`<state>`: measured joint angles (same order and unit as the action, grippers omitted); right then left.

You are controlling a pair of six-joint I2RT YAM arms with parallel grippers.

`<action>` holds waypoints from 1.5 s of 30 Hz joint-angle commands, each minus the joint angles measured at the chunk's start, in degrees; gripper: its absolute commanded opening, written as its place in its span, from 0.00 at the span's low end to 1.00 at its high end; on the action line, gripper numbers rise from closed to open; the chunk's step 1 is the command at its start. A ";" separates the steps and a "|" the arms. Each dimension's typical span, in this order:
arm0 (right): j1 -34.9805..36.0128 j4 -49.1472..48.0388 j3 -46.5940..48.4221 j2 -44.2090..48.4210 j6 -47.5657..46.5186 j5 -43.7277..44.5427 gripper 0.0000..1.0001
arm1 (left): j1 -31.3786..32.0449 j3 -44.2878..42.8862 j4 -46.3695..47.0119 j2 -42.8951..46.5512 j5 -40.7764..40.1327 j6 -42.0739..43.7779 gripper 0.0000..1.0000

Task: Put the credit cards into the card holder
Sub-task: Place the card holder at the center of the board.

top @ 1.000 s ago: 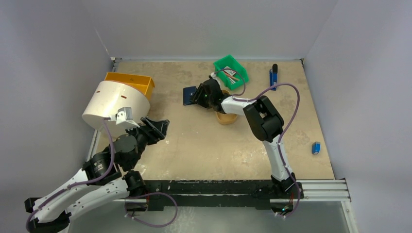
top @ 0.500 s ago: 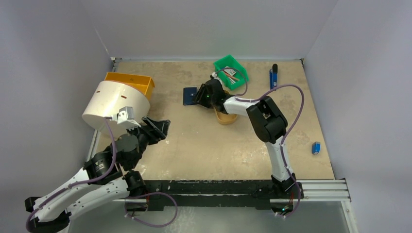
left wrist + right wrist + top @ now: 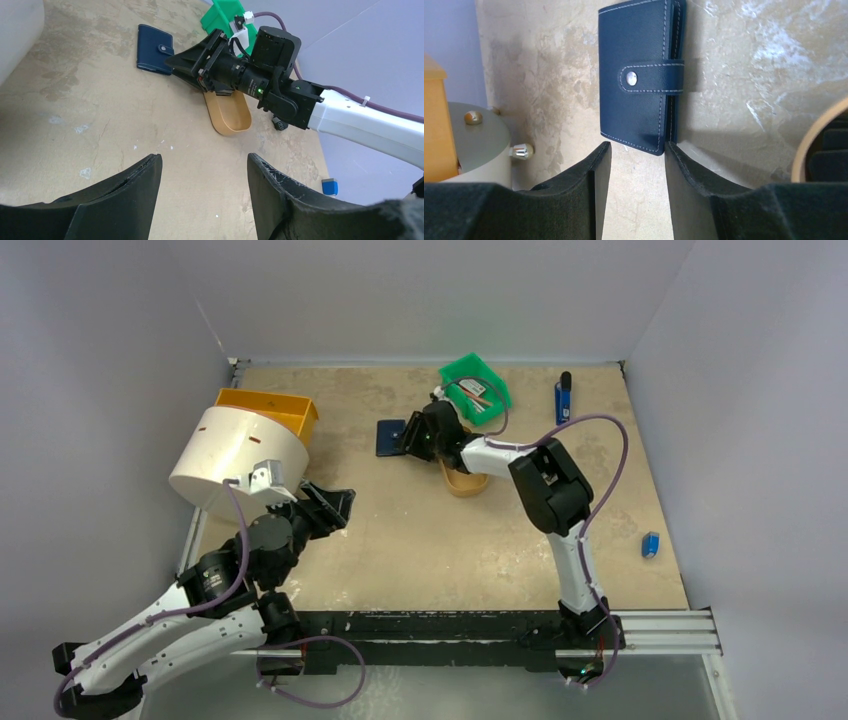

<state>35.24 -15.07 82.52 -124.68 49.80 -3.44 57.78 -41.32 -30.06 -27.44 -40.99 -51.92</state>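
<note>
The navy card holder [image 3: 390, 436] lies closed and snapped at the back middle of the table, also in the right wrist view [image 3: 639, 75] and the left wrist view [image 3: 154, 49]. My right gripper [image 3: 636, 150] is open, low over the table, its fingertips at the holder's near edge; the right fingertip [image 3: 672, 150] is at the holder's corner. It holds nothing. In the top view the right gripper [image 3: 410, 440] sits just right of the holder. My left gripper [image 3: 205, 165] is open and empty at the near left [image 3: 330, 505]. No credit card shows clearly.
A tan oval tray [image 3: 465, 480] lies under the right arm, with dark flat shapes inside [image 3: 829, 150]. A green bin [image 3: 475, 387] holds small flat items. An orange bin [image 3: 268, 410] and white cylinder [image 3: 238, 455] stand left. A blue pen [image 3: 563, 397] and small blue object [image 3: 651, 545] lie right.
My left arm has shifted slightly right and forward. My right arm's elbow moved a little; its gripper stays by the card holder.
</note>
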 commanded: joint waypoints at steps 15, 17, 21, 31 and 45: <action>0.74 1.56 10.59 -5.60 -1.40 -8.16 0.44 | -0.11 0.36 2.80 -0.84 0.72 -1.06 0.62; 1.07 2.72 12.22 -6.64 -1.50 -9.05 0.44 | -0.12 0.42 2.85 -0.86 0.74 -1.13 0.62; 1.38 4.51 14.55 -7.63 -2.07 -10.53 0.44 | -0.05 0.14 2.81 -0.92 0.82 -0.78 0.62; 1.14 12.06 12.78 8.48 -14.01 -4.62 0.47 | -0.12 -3.77 0.49 -0.66 -1.20 2.63 0.71; 7.74 19.60 -12.45 48.11 -24.15 27.39 0.52 | -0.12 -19.61 -12.31 -20.32 -26.76 -18.13 0.80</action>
<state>40.49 -0.54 76.42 -80.03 25.91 9.21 57.78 -54.02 -35.16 -39.07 -57.69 -57.47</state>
